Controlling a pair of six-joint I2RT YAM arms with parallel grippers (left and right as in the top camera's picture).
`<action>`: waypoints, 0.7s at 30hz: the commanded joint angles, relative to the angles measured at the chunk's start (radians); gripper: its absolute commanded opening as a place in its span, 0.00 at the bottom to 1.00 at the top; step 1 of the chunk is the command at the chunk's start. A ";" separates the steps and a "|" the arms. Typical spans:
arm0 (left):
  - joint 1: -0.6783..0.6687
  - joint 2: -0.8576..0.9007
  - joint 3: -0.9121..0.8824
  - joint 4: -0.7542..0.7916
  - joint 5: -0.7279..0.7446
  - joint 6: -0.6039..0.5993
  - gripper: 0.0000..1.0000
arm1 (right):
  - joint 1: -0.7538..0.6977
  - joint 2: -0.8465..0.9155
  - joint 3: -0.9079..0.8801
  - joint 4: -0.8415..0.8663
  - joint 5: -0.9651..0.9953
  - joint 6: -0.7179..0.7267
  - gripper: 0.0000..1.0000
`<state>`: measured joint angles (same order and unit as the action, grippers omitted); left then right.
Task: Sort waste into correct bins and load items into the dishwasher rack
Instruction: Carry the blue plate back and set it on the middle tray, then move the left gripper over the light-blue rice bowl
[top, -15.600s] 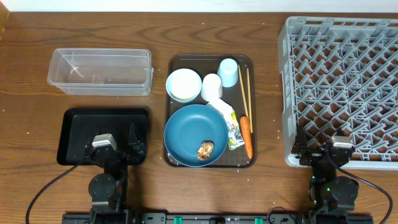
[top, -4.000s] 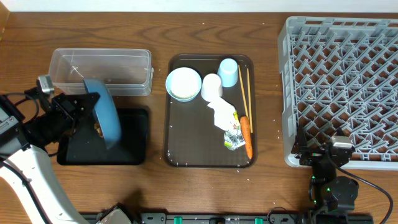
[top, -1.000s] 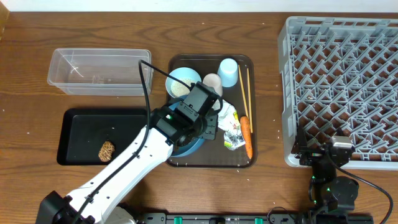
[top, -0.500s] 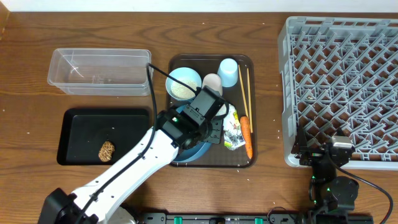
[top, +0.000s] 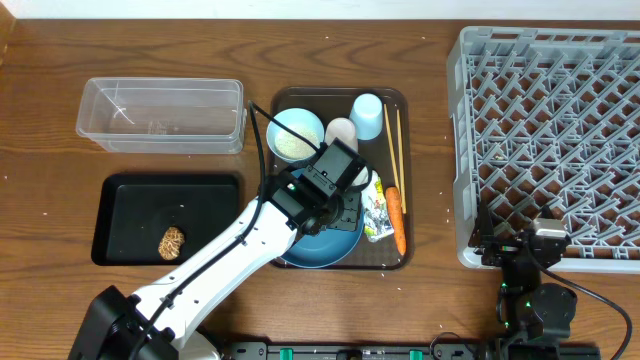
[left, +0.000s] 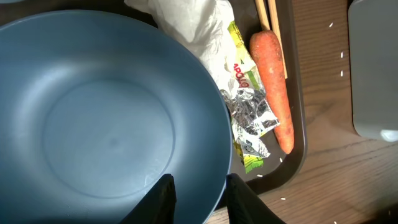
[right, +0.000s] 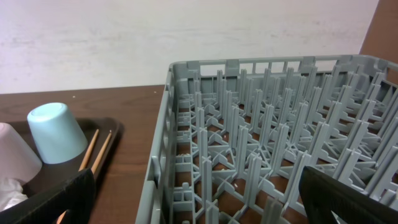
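Observation:
The dark-blue plate (top: 318, 243) (left: 106, 118) is held over the brown serving tray (top: 283, 100). My left gripper (top: 346, 214) (left: 198, 182) straddles its right rim, one finger inside and one outside. The jaws stand slightly apart and hold the rim. Beside the plate lie the crumpled wrapper (left: 245, 115) and the orange carrot (top: 397, 218) (left: 272, 87). The brown lump (top: 173, 242) sits in the black tray (top: 125, 190). The pale-blue bowl (top: 295, 133), the pink cup (top: 342, 131), the light-blue cup (top: 367, 115) and the chopsticks (top: 395, 145) stay at the tray's far end. My right gripper (top: 525, 250) (right: 211, 199) is wide open and empty by the rack (top: 555, 140).
The clear tub (top: 160, 115) stands at the back left, behind the black tray. A few white rice grains (left: 342, 55) lie on the wood right of the serving tray. The rack's near wall (right: 168, 162) rises right in front of the right gripper.
The left arm has moved right to the middle of the serving tray and still holds the plate up. Its jaws have closed partway on the rim. The right arm has not moved.

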<state>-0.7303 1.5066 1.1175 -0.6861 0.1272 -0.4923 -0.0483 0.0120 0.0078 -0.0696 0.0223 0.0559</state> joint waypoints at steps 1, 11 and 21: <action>0.001 0.000 0.034 0.000 -0.032 0.061 0.28 | -0.010 -0.005 -0.002 -0.002 0.003 -0.002 0.99; 0.145 0.000 0.185 -0.034 -0.251 0.172 0.56 | -0.010 -0.005 -0.002 -0.002 0.003 -0.002 0.99; 0.405 0.062 0.192 -0.040 0.019 0.288 0.55 | -0.010 -0.005 -0.002 -0.002 0.003 -0.002 0.99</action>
<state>-0.3462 1.5265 1.2964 -0.7231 0.0429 -0.2687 -0.0483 0.0120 0.0078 -0.0696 0.0223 0.0559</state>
